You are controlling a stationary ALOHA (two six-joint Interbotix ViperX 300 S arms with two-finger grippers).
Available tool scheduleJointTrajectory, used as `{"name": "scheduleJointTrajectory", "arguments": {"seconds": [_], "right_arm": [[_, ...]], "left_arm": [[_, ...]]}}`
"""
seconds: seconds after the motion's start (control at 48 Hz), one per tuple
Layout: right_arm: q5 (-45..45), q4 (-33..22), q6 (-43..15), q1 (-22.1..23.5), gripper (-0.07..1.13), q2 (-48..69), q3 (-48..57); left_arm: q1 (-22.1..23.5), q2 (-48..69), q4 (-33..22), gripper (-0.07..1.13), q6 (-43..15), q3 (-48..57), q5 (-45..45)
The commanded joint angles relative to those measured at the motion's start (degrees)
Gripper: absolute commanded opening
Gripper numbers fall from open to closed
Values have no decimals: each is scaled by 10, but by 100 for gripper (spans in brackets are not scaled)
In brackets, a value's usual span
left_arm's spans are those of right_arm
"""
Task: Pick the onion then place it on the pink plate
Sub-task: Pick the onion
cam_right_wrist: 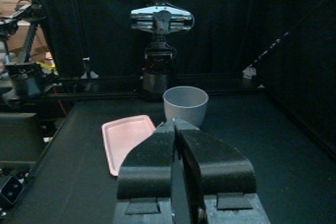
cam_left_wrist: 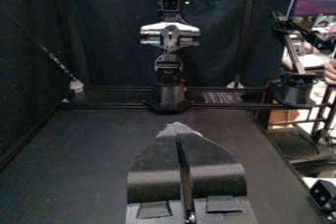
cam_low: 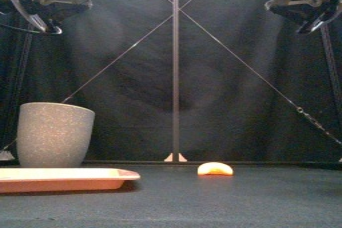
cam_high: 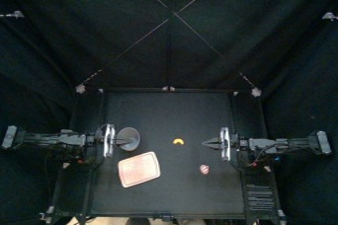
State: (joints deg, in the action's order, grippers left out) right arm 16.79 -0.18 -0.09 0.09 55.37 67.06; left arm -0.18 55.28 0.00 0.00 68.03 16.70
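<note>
A small red-and-white toy, which looks like the onion, lies on the table right of centre, toward the front. The flat pink plate lies at the front left, with nothing on it. My left gripper hangs at the table's left side, its jaws shut on nothing. My right gripper mirrors it at the right, shut and holding nothing. Both are held above the table and apart from the onion. The front view does not show the onion.
A tall grey speckled cup stands just behind the plate, close to my left gripper. An orange crescent-shaped toy lies near the table's centre, between the two grippers.
</note>
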Motion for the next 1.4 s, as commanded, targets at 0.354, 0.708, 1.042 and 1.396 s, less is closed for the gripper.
{"name": "scheduleJointTrajectory", "arguments": {"seconds": [0.354, 0.708, 1.042, 1.396], "right_arm": [[-190, 120, -68, 9, 53, -25, -40], [-299, 206, -69, 4, 105, -47, -35], [-548, 385, -69, 7, 104, -124, -18], [-475, 299, -72, -19, 103, -272, -49]], "left_arm": [[-19, -6, -25, 7, -1, -40, -104], [-40, -6, -24, 7, -2, -38, -101], [-62, -6, -25, 7, -2, -34, -100], [-71, -5, -25, 7, -1, -28, -101]]}}
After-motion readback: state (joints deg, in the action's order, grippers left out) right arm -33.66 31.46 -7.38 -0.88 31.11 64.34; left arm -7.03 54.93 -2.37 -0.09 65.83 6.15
